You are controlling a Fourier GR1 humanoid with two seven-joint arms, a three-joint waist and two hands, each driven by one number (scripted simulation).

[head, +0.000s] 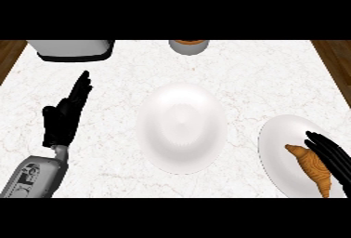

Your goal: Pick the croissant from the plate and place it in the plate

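A golden-brown croissant lies on the white plate at the right edge of the counter. My right hand hovers over the croissant's right side with its fingers straight, pointing up and left, and hides part of that plate. A second, larger white plate sits bare in the middle of the counter. At the left, my left hand stays open with its fingers pointing up, well apart from both plates.
A grey and black appliance stands at the back left. A round container with a brown top sits at the back centre. Wooden strips border the white marble counter on both sides.
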